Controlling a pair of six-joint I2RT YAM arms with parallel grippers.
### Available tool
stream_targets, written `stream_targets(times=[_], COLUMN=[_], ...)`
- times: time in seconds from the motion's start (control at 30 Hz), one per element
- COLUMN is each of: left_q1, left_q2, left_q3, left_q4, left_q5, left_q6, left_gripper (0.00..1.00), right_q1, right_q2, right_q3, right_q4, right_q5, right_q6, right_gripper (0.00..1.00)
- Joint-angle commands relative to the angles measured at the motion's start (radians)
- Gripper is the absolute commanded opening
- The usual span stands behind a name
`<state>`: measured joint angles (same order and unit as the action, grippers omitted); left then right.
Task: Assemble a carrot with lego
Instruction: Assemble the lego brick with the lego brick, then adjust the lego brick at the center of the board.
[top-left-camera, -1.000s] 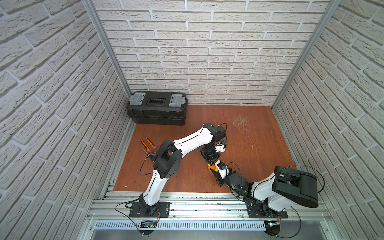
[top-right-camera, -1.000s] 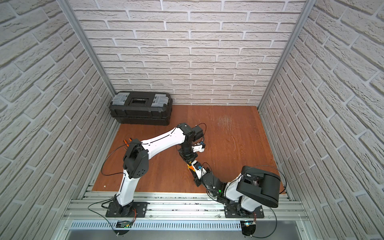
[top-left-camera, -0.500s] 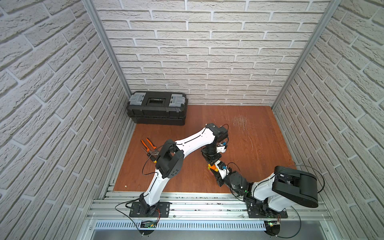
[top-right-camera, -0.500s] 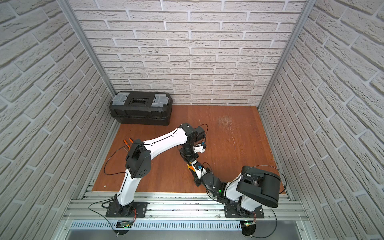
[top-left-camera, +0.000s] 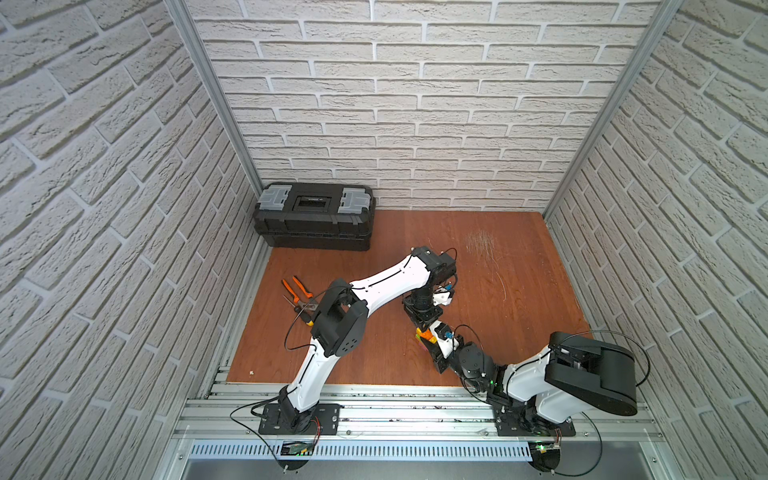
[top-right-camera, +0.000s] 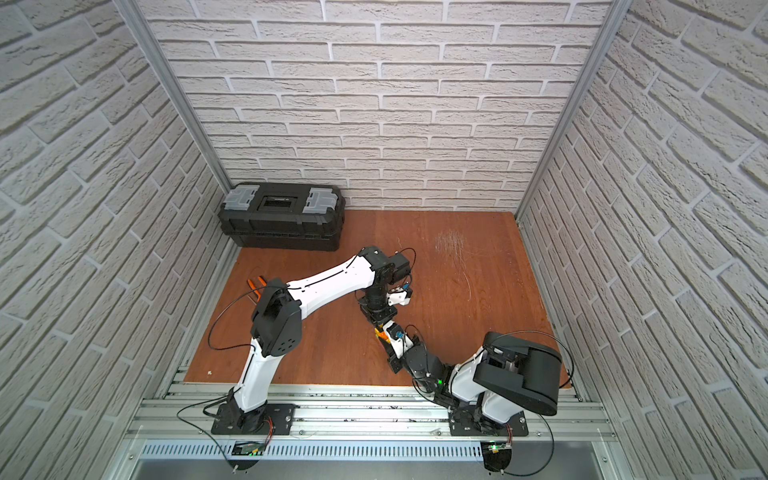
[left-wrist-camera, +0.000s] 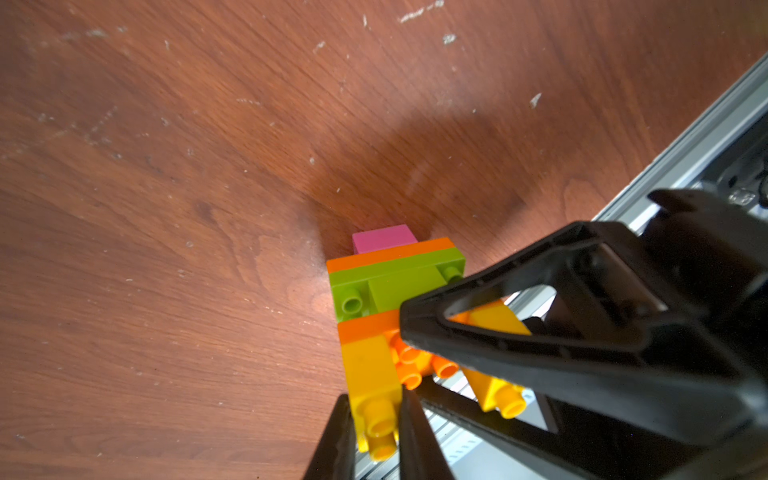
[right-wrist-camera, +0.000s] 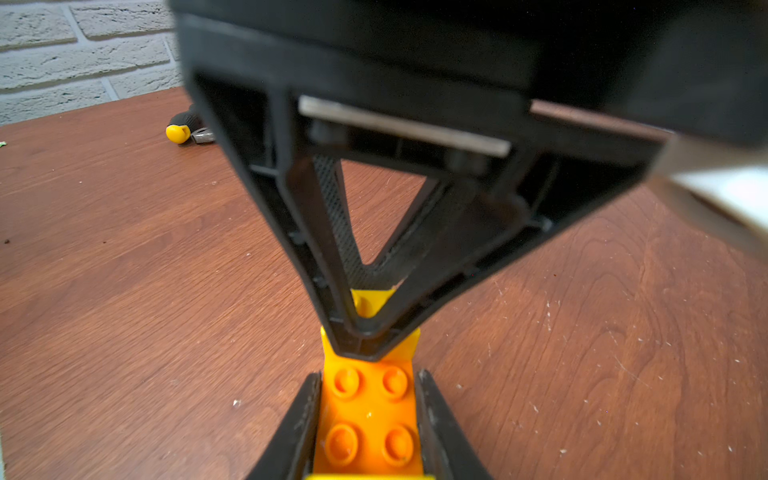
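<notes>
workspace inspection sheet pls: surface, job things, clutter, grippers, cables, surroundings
surface: scratched reddish-brown wooden tabletop
job's things: multicolour lego carrot of orange, lime green, pink and yellow bricks, held by both grippers
clutter: orange-handled pliers; black plastic toolbox in a back corner; yellow-capped black tool handle
grippers: left gripper shut on small yellow brick at the carrot's end; right gripper shut on its orange body
cables: black cable loops off the left arm, clear of the bricks
surroundings: white brick-pattern walls on three sides; aluminium rail along the front

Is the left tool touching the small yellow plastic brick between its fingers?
Touching. The left wrist view shows the left tool clamped on both sides of the small yellow plastic brick.
</notes>
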<state>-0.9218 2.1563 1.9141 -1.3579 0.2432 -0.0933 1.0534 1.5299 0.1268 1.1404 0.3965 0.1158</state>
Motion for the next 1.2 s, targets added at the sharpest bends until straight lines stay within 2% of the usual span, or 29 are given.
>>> stream_targets(times=[0.0,0.07,0.1,0.13,0.5,0.77,0.97,1.17], left_q1=[-0.032,-0.028,-0.025,-0.021,0.008,0.079,0.149,0.242], left_q2=[0.080,0.060,0.046,0.034,-0.126,-0.270,-0.410,-0.615], left_q3=[-0.056,-0.056,-0.057,-0.058,-0.083,-0.151,-0.276,-0.463], left_q4=[0.065,0.087,0.100,0.112,0.240,0.353,0.453,0.611], left_q5=[0.011,-0.020,-0.021,-0.022,-0.059,0.018,0.046,0.051], left_q6=[-0.021,-0.034,-0.036,-0.039,-0.091,-0.158,-0.221,-0.320], left_gripper=[0.15,0.31,0.51,0.97,0.98,0.98,0.98,0.98], right_q1=[-0.006,-0.006,-0.004,-0.005,-0.007,-0.007,-0.009,-0.026], right_q2=[-0.007,-0.010,-0.010,-0.011,-0.027,-0.064,-0.098,-0.148], right_q3=[-0.007,-0.009,-0.009,-0.007,-0.003,0.009,0.026,0.049], right_q4=[-0.031,-0.032,-0.033,-0.034,-0.058,-0.106,-0.165,-0.262], right_q5=[-0.024,-0.030,-0.034,-0.038,-0.039,-0.042,-0.034,-0.023], right_q6=[-0.010,-0.015,-0.017,-0.019,-0.022,-0.022,-0.005,0.056], right_gripper=[0.06,0.06,0.06,0.06,0.06,0.06,0.07,0.05])
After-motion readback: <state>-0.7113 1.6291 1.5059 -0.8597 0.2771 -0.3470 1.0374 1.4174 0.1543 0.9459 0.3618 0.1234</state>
